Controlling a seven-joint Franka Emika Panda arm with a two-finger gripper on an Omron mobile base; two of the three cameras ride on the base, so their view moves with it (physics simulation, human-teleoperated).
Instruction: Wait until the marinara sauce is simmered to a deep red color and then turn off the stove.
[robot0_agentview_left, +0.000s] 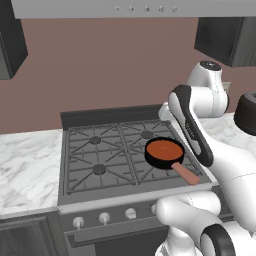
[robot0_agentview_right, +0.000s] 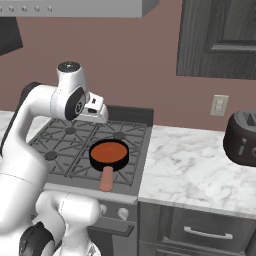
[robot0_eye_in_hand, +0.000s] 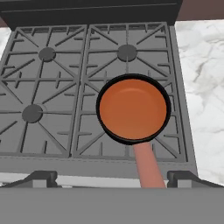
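While the pan (robot0_eye_in_hand: 132, 109) sits on the front right burner of the stove (robot0_agentview_left: 100, 155), the sauce (robot0_eye_in_hand: 132, 107) fills it as a flat orange-red disc, more orange than deep red. Its pink handle (robot0_eye_in_hand: 148, 166) points toward the front edge of the stove and reaches almost to that edge, a bit right of centre. The gripper (robot0_eye_in_hand: 112, 179) hangs above the front edge, looking down on the grates; its two dark fingertips (robot0_eye_in_hand: 39, 178) stand wide apart, released, holding nothing, w/ the handle passing between them lower down.

Open room: the left two burners are bare, and so is the back right burner behind the pan. Marble counter (robot0_agentview_right: 200, 160) lies on both sides of the stove, bare near the stove edge. At the back, the raised panel (robot0_agentview_left: 110, 116) closes the cooktop, and the hood (robot0_agentview_left: 135, 9) hangs over it.

Round silver knobs (robot0_agentview_left: 104, 218) sit in a row on the front face, below the cooktop edge. In the left base view the arm's lower white link covers the right end of that row, so probably one knob or more is hidden there; I cannot tell how many.

Far right on the counter stands a dark toaster (robot0_agentview_right: 242, 137), well apart from the pan, w/ a wall socket (robot0_agentview_right: 218, 105) and a dark cabinet (robot0_agentview_right: 220, 37) above.
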